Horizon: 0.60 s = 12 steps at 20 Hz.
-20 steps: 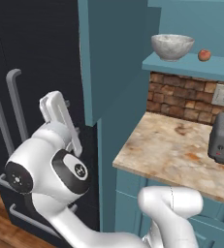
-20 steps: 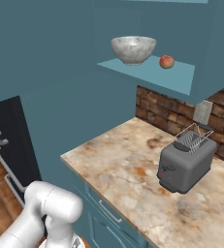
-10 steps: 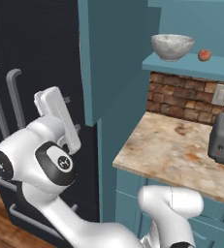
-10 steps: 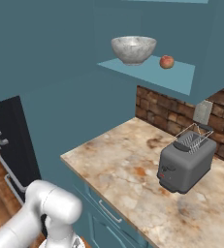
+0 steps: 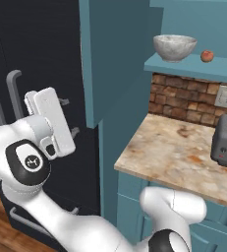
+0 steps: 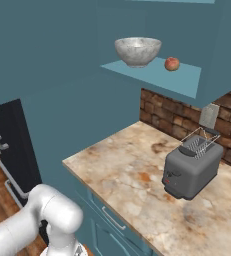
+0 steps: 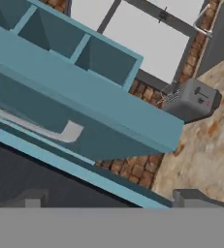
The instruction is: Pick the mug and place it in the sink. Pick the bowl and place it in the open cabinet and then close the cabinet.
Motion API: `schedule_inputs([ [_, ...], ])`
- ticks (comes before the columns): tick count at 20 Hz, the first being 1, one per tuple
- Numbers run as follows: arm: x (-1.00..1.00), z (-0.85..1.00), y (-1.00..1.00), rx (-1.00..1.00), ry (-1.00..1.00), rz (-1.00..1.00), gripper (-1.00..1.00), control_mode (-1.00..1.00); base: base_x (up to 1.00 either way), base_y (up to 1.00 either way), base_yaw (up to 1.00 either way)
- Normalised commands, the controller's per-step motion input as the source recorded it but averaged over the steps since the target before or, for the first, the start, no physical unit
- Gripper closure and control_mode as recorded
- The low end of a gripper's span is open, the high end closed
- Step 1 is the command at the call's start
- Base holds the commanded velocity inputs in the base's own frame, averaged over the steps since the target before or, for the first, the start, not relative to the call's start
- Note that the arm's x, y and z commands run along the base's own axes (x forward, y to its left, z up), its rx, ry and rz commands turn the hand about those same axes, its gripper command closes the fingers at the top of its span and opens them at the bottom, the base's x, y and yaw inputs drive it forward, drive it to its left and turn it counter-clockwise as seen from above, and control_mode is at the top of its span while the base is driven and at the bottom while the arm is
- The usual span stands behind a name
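I note the bowl (image 5: 174, 47) sits on the open cabinet (image 5: 116, 59) shelf; jaws apart, empty; door looks rigid and light, so I'd push its outer free edge shut.

We are seeing the bowl (image 6: 138, 51) sitting in the cabinet (image 6: 152, 77), apple (image 6: 172, 63) just right; toaster (image 6: 192, 167) sitting below on the counter (image 6: 122, 175).

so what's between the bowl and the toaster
In the right base view, the bowl sits on the cabinet shelf; below are brick wall and bare counter, then toaster.
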Motion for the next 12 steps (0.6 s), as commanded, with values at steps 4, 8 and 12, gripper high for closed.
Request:
schedule_inputs([
  [4,0.03,-0.04,0.01,0.0,-0.01,-0.17,-1.0,-1.0,0.0,0.0,0.0],
  [8,0.03,0.0,0.0,0.0,0.0,-0.06,-1.0,-1.0,0.0,0.0,0.0],
  [12,0.14,0.0,0.0,0.0,-0.02,0.0,-1.0,-1.0,0.0,0.0,0.0],
])
